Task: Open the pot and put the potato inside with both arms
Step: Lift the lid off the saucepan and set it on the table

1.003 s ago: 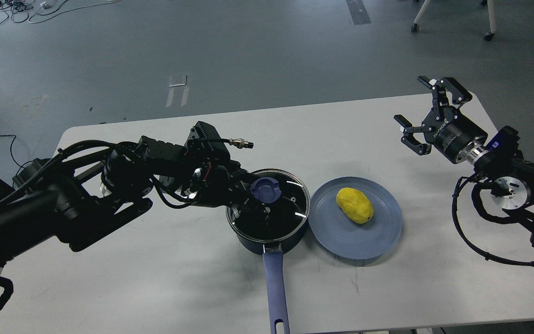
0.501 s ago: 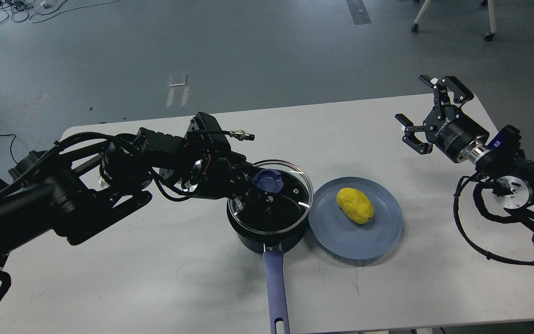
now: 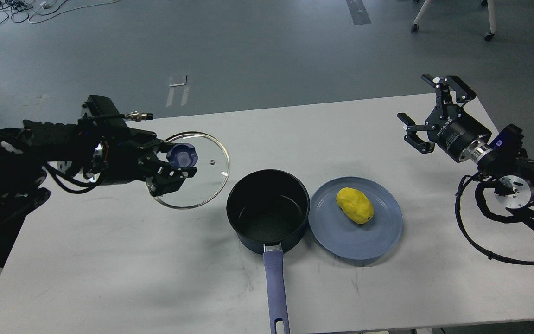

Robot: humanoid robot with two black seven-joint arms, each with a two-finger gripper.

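Navy pot [image 3: 267, 212] — uncovered, black interior bare, long blue-purple handle pointing toward the near table [image 3: 109, 269] edge. Glass lid [image 3: 200, 174] with blue knob [image 3: 182, 155] — held clear of the pot to its left, knob clamped in the left gripper [image 3: 174, 168]. Yellow potato [image 3: 354, 205] — lying on the blue plate [image 3: 378, 236], which sits just right of the pot. Right gripper [image 3: 427, 113] — fingers spread, holding nothing, raised over the table's far right corner.
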